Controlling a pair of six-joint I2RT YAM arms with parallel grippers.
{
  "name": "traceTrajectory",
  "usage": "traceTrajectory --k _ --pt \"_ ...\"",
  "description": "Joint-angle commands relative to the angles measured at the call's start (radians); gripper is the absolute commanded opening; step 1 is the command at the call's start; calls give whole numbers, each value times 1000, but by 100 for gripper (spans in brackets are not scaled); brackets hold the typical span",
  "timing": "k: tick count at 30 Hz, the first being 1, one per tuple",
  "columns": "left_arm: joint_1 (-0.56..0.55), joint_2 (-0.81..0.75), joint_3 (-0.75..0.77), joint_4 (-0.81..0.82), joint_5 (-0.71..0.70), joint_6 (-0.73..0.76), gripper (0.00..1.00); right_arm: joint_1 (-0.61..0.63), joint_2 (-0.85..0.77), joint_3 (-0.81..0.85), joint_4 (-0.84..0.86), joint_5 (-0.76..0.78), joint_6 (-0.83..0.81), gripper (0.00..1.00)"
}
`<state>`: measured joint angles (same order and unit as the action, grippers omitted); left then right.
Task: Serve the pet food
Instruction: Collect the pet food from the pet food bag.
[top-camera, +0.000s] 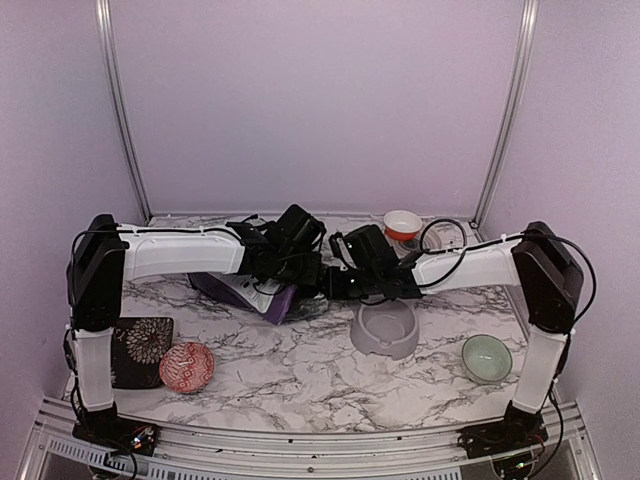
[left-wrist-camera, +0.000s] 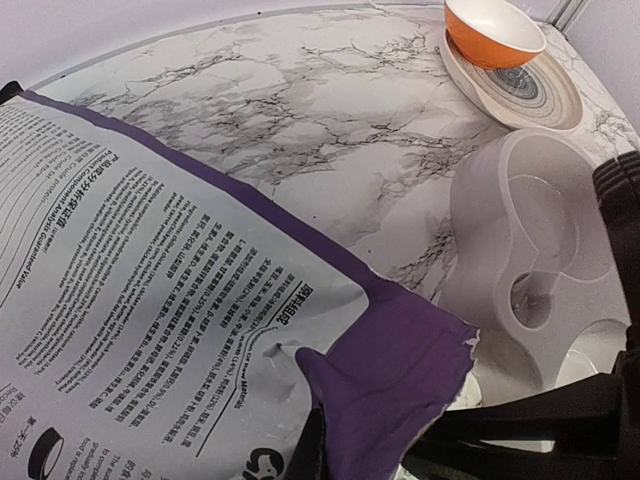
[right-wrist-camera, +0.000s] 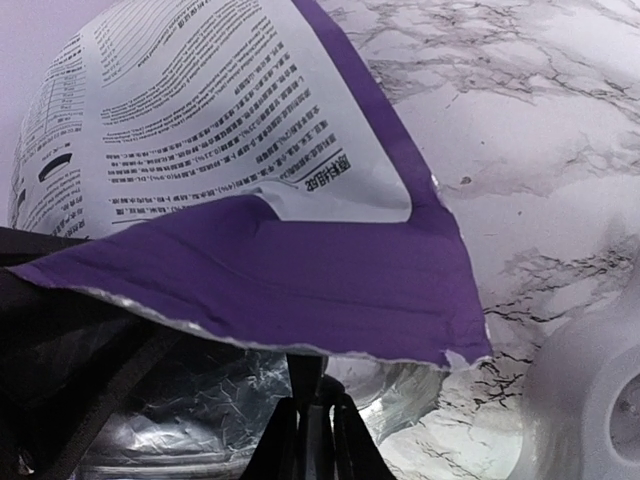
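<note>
3 bowls (top-camera: 187, 366) (top-camera: 486, 357) (top-camera: 402, 224), 1 plate (left-wrist-camera: 540, 95), 1 feeder (top-camera: 372, 340), 1 bag (top-camera: 245, 292), 1 mat (top-camera: 140, 350).

The bag (left-wrist-camera: 150, 300) was white with black print, edged purple, lined with silver foil. The table (top-camera: 300, 370) was white marble veined grey. The feeder (top-camera: 385, 330) was grey, the orange bowl (left-wrist-camera: 490, 30) white inside, the plate (left-wrist-camera: 530, 95) ringed grey and beige, the red bowl (top-camera: 186, 366) white-patterned, and the green bowl (top-camera: 486, 357) pale.

Printed purple-edged bag (left-wrist-camera: 150, 300) fills fgnd; grey feeder (left-wrist-camera: 520, 250) at its rt, orange bowl (left-wrist-camera: 495, 30) on plate (left-wrist-camera: 540, 95) behind.
</note>
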<state>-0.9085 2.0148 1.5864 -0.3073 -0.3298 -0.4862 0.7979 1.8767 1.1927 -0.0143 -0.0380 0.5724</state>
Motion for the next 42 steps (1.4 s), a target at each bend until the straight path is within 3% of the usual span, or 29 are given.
traceTrajectory --k 1,42 --pt "-13 -31 4 90 29 -9 0 -16 43 -28 -16 -19 40 0" --pt "-2 -122 -114 116 39 20 0 -35 53 -167 308 -330 275 0"
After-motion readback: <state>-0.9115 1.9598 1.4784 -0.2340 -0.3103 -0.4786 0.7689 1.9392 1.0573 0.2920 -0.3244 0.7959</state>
